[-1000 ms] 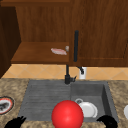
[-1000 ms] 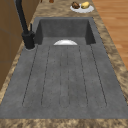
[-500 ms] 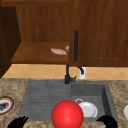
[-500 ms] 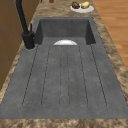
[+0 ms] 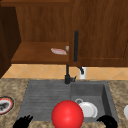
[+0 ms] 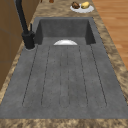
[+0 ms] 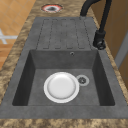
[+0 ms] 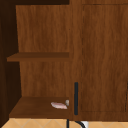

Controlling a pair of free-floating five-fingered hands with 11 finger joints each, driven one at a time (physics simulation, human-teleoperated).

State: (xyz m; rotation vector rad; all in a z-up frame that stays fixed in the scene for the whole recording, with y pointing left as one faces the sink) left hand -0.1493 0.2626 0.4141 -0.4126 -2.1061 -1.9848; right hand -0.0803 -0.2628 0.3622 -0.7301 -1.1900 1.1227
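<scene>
Black hands float low at the front edge of the sink (image 5: 32, 86). The left hand (image 5: 23, 122) has its fingers spread out and straight, and it holds nothing. The right hand (image 5: 108, 121) has its fingers bent down a bit, but I cannot tell if they are curled tight. It holds nothing too.

A big red ball (image 5: 67, 114) sits between the two hands, to the right of the left hand and to the left of the right hand. It is round, so it has no long side. It looks about as far from one hand as from the other.

A white plate (image 5: 88, 109) lies flat in the deep part of the sink, just behind the ball and just left of the right hand. The right hand is the nearer one to it. A small drain (image 7: 82, 80) is beside the plate.

Far behind both hands stands the black tap (image 5: 71, 60). Up on the wood shelf (image 5: 35, 53) lies a pink thing (image 5: 59, 51).
</scene>
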